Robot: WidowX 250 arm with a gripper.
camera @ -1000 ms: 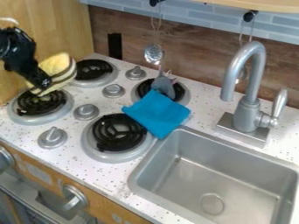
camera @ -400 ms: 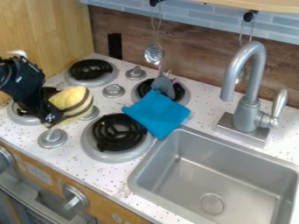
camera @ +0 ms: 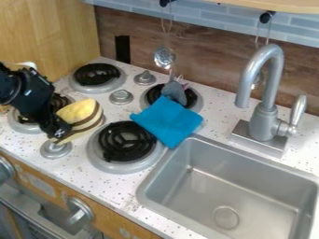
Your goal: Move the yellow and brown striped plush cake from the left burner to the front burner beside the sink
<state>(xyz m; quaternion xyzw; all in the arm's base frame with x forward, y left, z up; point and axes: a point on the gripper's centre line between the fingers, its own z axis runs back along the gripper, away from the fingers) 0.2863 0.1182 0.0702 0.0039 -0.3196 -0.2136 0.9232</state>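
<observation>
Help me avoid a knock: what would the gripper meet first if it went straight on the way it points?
Probably the stove knob just below the gripper, or the counter beside that knob; depth is unclear here. The yellow striped soft thing it holds might touch down about as soon.

Arm pose: slanted in from left edge

My black arm (camera: 24,89) enters at the view's left edge, upper half, and slopes down to the right. The black gripper (camera: 57,131) is its lowest part, tilted, pointing down and rightward, closed on its load.
</observation>
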